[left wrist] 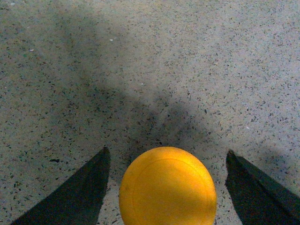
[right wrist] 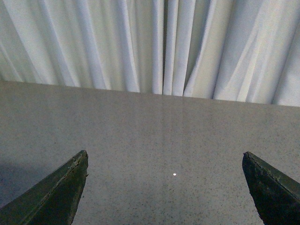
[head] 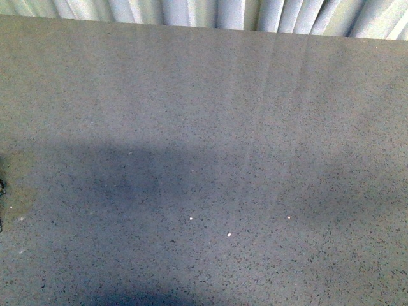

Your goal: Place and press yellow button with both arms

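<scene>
In the left wrist view the yellow button shows as a round orange-yellow cap seen from above; its body is hidden under the cap. My left gripper is open, one dark finger on each side of the cap with a gap of table between. My right gripper is open over bare speckled tabletop, with nothing between its fingers. In the front view only the tips of my left gripper show, not the button.
The grey speckled table ends at a far edge with a pale pleated curtain behind it. The curtain also fills the upper part of the right wrist view. A dark bit of my left gripper shows at the front view's left edge.
</scene>
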Tool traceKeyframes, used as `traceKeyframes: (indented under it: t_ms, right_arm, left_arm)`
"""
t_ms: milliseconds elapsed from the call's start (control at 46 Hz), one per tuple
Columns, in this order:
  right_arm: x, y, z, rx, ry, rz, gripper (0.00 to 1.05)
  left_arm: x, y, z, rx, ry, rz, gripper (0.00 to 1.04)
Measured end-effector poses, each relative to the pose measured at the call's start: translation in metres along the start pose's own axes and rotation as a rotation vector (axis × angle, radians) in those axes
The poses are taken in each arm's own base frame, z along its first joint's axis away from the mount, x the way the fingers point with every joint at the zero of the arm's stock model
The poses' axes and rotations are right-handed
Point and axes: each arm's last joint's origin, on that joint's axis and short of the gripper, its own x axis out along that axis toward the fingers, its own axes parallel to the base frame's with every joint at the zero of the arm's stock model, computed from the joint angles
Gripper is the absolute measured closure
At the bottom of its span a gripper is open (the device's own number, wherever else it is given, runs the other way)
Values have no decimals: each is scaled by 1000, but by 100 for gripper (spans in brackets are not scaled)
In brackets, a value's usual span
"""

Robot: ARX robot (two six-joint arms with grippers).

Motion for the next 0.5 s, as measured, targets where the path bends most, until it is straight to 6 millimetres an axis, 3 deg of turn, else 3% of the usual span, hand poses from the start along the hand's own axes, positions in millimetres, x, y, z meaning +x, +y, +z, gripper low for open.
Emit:
traceKeyframes:
  t_ms: [261, 500]
  right_arm:
    - [0, 0, 0, 0, 0, 0, 9]
    - [0, 0, 0, 0, 0, 0, 9]
  left_arm:
    - [0, -1, 0, 7, -4, -5, 69]
    - [0, -1, 0, 8, -6, -10, 71]
